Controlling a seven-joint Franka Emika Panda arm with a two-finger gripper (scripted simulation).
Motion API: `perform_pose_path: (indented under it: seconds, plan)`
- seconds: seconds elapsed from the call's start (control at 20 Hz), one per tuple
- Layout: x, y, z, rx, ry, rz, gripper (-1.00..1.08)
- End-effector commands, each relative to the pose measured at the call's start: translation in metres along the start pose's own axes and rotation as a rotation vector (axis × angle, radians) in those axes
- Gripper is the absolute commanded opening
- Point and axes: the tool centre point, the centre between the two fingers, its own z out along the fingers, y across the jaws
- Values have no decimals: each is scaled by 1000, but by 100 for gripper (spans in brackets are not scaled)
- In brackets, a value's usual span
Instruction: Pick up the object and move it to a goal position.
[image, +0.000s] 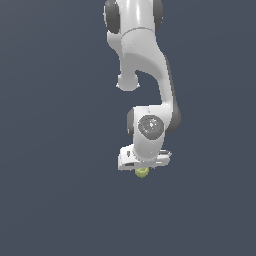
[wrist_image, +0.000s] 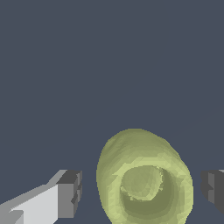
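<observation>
Item 1, nearest: tool (wrist_image: 141, 190), jaws spread wide, nothing gripped. In my wrist view one dark pad (wrist_image: 70, 194) stands clear of the object and the other pad (wrist_image: 213, 189) sits closer to it, neither touching.

Item 2: object (wrist_image: 143, 179), yellow-green lump, ring dimple up, lying between the pads on the tabletop (wrist_image: 109, 57); off-centre toward one pad.

Item 3: arm (image: 145, 65), reaching down over it in the exterior view.

Risk, my judgement: uneven closing may nudge the rounded lump sideways or squeeze it out.
</observation>
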Motion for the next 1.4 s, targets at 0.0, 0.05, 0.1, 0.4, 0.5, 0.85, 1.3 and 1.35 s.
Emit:
perform_pose_path:
  seconds: [0.0, 0.05, 0.1, 0.4, 0.5, 0.85, 1.3, 1.35]
  plan:
    - [0, 0, 11, 0, 1, 0, 100]
    - [0, 0, 14, 0, 1, 0, 100]
    - [0, 0, 16, 0, 1, 0, 100]
    - [1, 0, 15, 0, 1, 0, -100]
    - [1, 0, 15, 0, 1, 0, -100]
    - [1, 0, 15, 0, 1, 0, -100]
    - [-8, -9, 9, 0, 1, 0, -100]
    - [-10, -11, 8, 0, 1, 0, -100]
